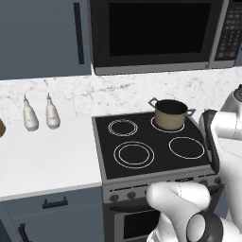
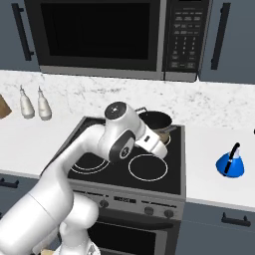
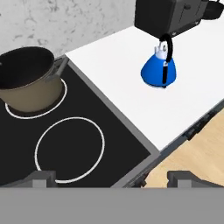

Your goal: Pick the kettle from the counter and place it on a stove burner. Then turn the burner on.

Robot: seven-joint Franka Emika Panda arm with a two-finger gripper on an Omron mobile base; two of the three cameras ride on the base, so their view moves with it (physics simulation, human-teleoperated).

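Observation:
The blue kettle point(image 3: 159, 70) with its black arched handle stands upright on the white counter point(image 3: 113, 87), to the right of the black cooktop. It is the blue cone point(image 2: 230, 164) near the right edge of the right base view. My gripper point(image 3: 113, 178) hangs open above the cooktop's right side, well short of the kettle, with nothing between its fingertips point(image 3: 41, 177). The largest double-ring burner point(image 1: 133, 154) lies bare at the cooktop's front left. My arm point(image 2: 119, 134) reaches over the stove and hides part of that burner point(image 2: 89, 167).
A tan pot point(image 1: 169, 115) sits on the back right burner, also seen as the pot point(image 3: 28, 83) close to my hand. The single-ring burner point(image 3: 70, 148) is below the gripper. Two white bottles point(image 1: 30, 116) stand on the left counter. A dark boxy appliance point(image 3: 168, 15) is behind the kettle. Stove knobs point(image 2: 148, 210) line the front.

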